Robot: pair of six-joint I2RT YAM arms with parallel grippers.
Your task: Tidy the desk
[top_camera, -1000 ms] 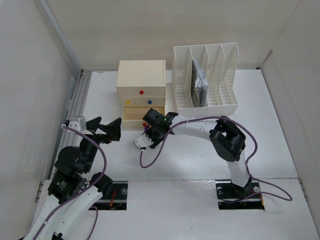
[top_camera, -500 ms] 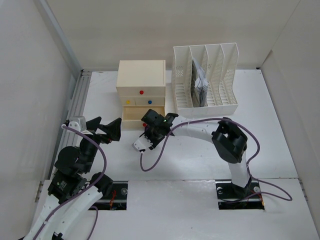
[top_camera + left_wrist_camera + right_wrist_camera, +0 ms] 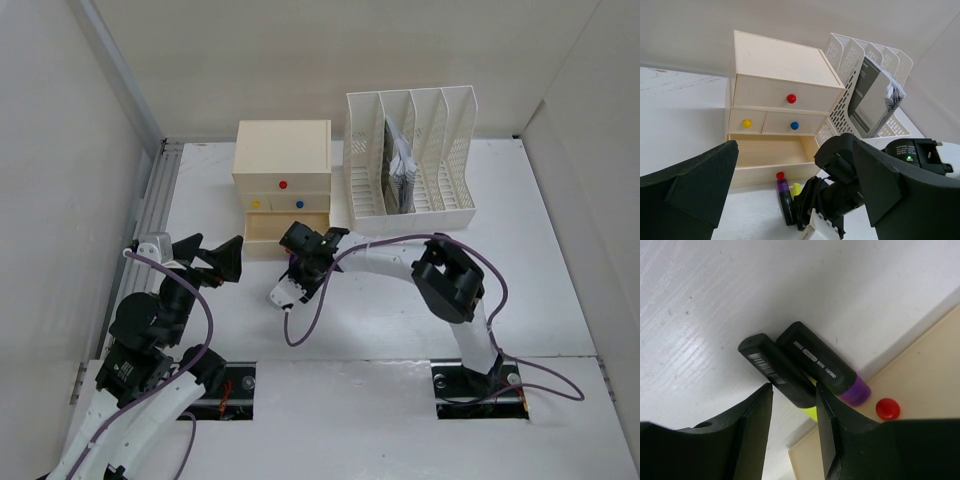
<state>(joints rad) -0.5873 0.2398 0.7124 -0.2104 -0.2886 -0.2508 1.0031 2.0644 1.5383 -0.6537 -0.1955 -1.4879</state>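
Yellow marker (image 3: 779,376) end hidden behind fingers (image 3: 750,440) (right wrist view).

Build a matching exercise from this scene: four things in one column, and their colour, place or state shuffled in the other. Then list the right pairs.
Things
1. top drawer knob
2. bottom drawer
3. booklet
4. left gripper

Colour, place or state
A. stands in a slot of the file rack
B. red
C. fingers spread apart
D. pulled out

Pairs: 1-B, 2-D, 3-A, 4-C
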